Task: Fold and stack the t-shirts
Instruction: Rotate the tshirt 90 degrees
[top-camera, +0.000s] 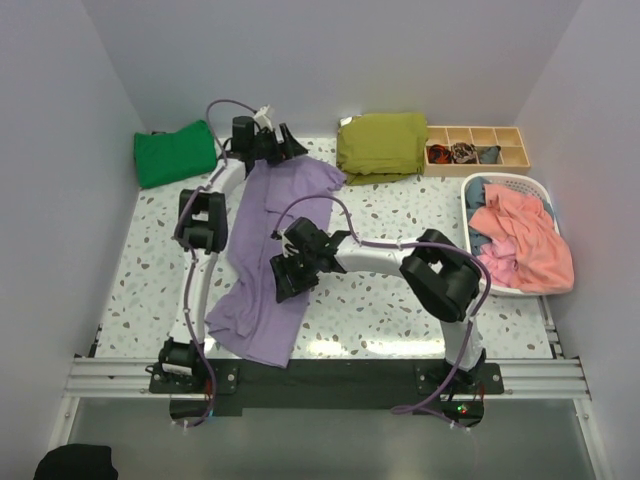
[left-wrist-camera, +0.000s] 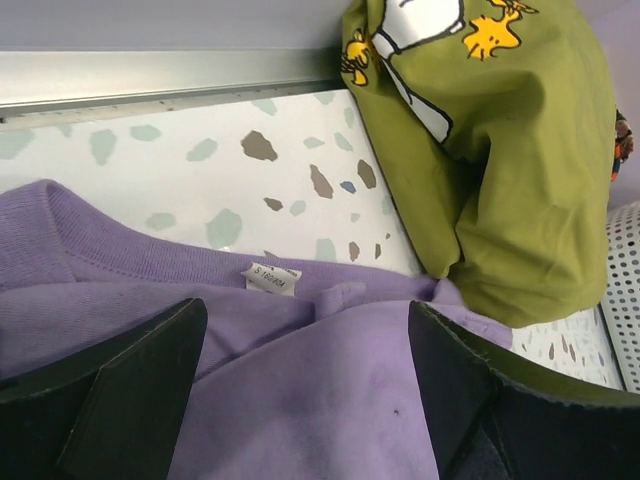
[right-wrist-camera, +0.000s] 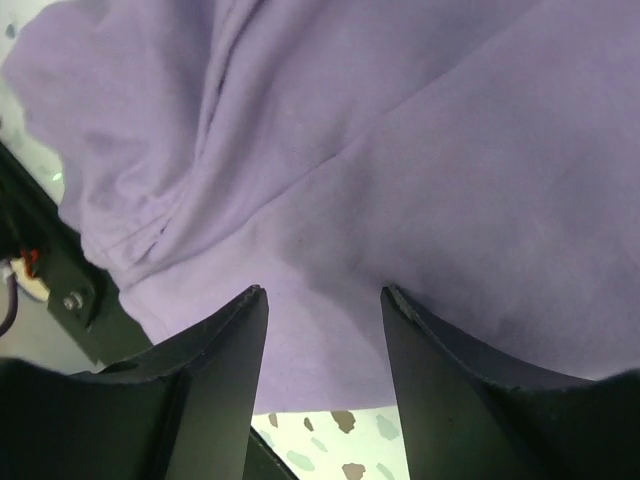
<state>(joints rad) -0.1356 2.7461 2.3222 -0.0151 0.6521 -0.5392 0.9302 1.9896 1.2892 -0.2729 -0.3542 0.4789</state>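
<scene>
The lavender t-shirt (top-camera: 272, 250) should be pinched at the collar (left-wrist-camera: 90, 245) beneath the left gripper (left-wrist-camera: 305, 335) and the edge beneath the right gripper (right-wrist-camera: 323, 300); both stand apart, seemingly empty.

A lab test booth: plain white walls (top-camera: 330, 60) box in a speckled table (top-camera: 370, 310), metal rail (top-camera: 105, 378) at six o'clock.
</scene>
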